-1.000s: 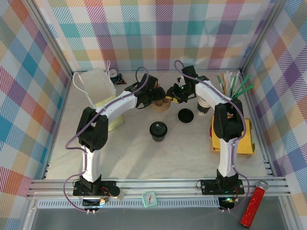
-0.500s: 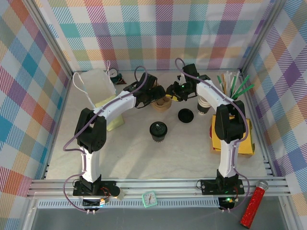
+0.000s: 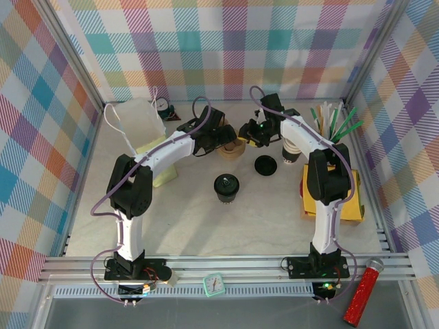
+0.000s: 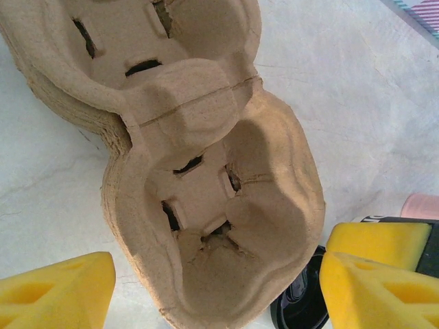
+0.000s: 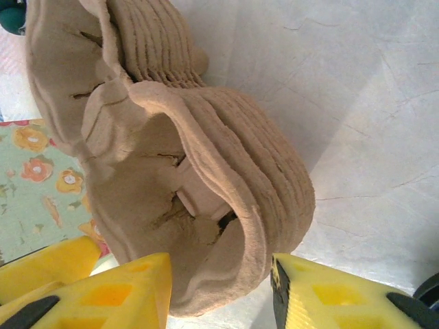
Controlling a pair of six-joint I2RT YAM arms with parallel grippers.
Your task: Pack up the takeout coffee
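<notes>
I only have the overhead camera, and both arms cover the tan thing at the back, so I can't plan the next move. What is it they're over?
Observer: A stack of cardboard cup carriers, nested one inside another. Each has two cup wells.
Operator: Has the left gripper got hold of it?
Observer: No. The left gripper is open, with one yellow finger on each side of the nearer well, not closed on it.
</notes>
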